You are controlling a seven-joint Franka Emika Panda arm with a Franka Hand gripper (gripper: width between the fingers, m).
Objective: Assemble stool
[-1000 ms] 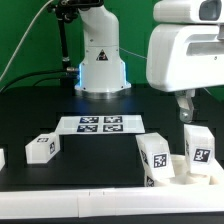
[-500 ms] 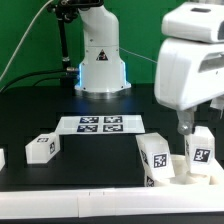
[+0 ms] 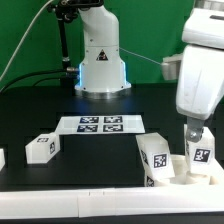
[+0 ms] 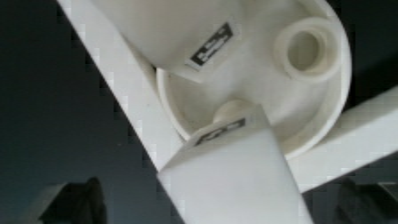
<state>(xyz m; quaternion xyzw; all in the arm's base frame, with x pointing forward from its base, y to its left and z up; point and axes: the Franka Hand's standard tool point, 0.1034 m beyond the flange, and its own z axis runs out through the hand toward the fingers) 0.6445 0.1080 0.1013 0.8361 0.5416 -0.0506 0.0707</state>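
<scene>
The round stool seat (image 3: 182, 173) sits on the black surface (image 3: 100, 165) at the lower right of the exterior view. Two tagged legs stand in it, a left leg (image 3: 155, 158) and a right leg (image 3: 200, 148). The gripper (image 3: 191, 133) hangs just beside the top of the right leg, its jaws spread wide and clasping nothing. A loose leg (image 3: 40, 147) lies well apart at the lower left, near the marker board (image 3: 100, 124). The wrist view shows an open socket (image 4: 306, 48) in the seat.
</scene>
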